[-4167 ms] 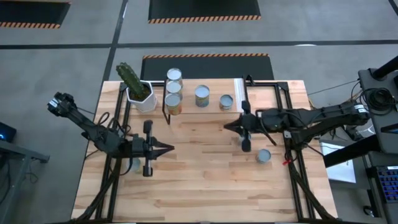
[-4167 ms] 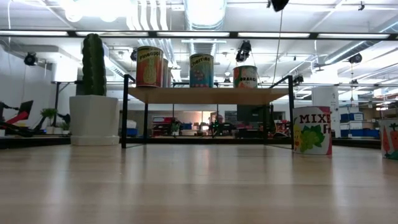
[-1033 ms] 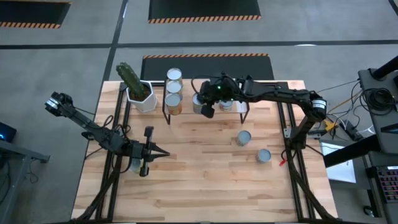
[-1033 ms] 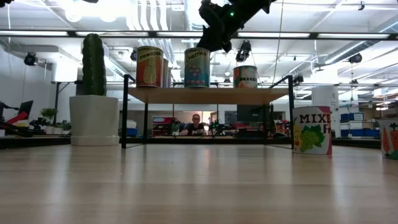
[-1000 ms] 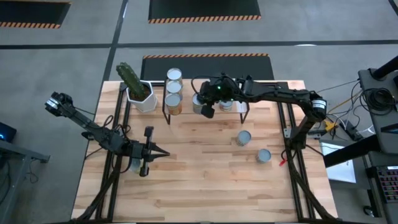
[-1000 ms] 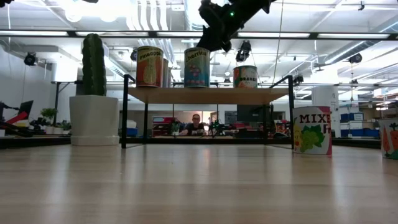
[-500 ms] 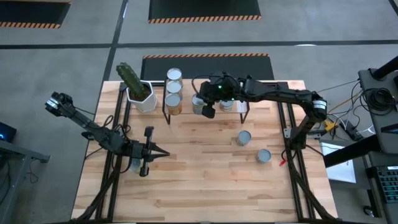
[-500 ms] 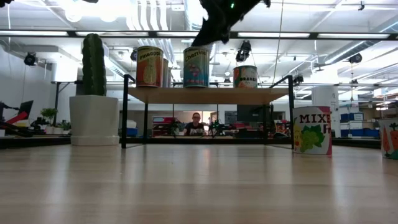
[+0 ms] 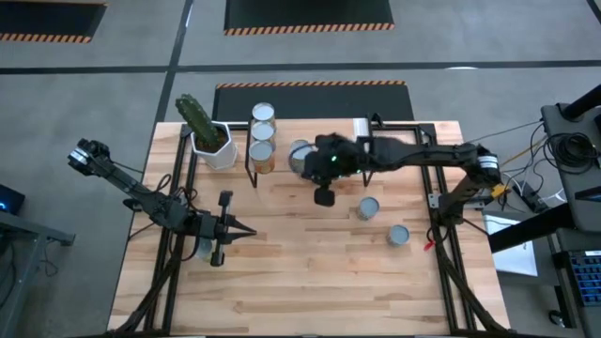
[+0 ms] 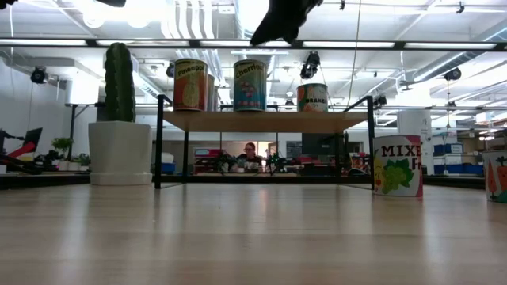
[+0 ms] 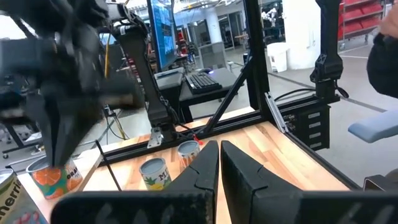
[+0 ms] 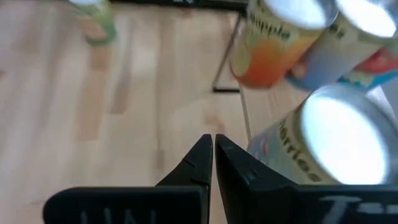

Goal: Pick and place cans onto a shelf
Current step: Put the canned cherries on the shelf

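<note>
The shelf (image 9: 282, 139) stands at the table's far side, a wooden board on a black wire frame (image 10: 265, 121). Several cans stand on it; the low view shows three: a pineapple can (image 10: 190, 84), a blue cherries can (image 10: 249, 85) and a smaller can (image 10: 313, 97). Two more cans (image 9: 368, 207) (image 9: 398, 235) stand on the tabletop at the right. My right gripper (image 9: 324, 195) is shut and empty, high above the table just in front of the shelf (image 12: 213, 146). My left gripper (image 9: 249, 228) is shut and empty at the near left.
A white pot with a green cactus (image 9: 208, 139) stands left of the shelf. Black frame rails run along both table sides. A person (image 10: 251, 150) sits in the room beyond the table. The tabletop's middle (image 9: 300, 253) is bare wood.
My right gripper has drawn away from the cherries can on the shelf, going up and toward the table's near edge. The can stays standing upright on the shelf board.
</note>
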